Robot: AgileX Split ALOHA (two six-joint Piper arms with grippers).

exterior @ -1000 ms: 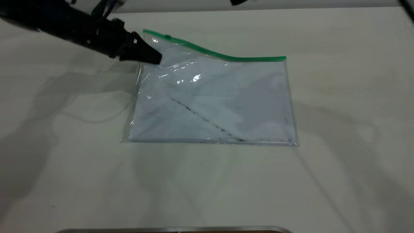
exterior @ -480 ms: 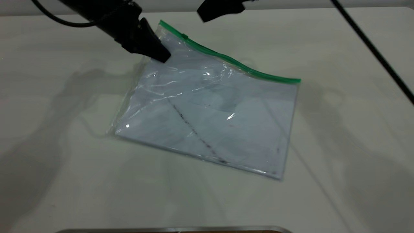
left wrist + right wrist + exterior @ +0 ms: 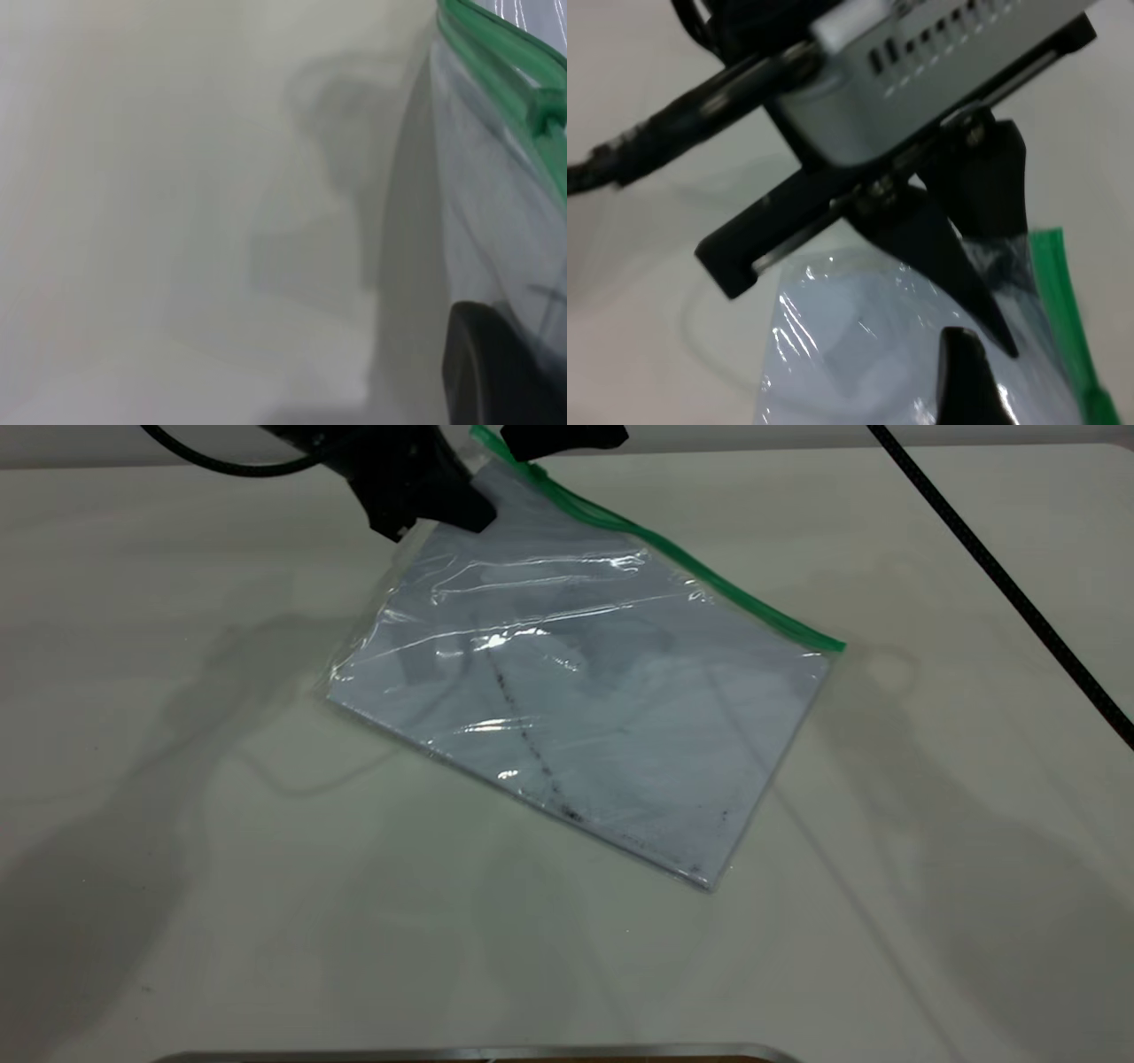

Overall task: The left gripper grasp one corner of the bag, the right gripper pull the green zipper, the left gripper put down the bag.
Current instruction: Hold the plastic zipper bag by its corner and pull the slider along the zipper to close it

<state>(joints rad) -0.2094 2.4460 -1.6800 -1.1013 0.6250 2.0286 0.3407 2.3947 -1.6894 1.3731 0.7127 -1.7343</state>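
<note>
Zipper (image 3: 660, 545) ran from the bag (image 3: 585, 691) corner clamped in the left gripper (image 3: 461, 509), top centre, down-right; right gripper (image 3: 563, 438) hovered beside it, fingers unreadable.

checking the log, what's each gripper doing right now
Left gripper: shut on the corner of the bag, lifted.
Right gripper: near the green zipper; cannot tell whether it is open or closed.
</note>
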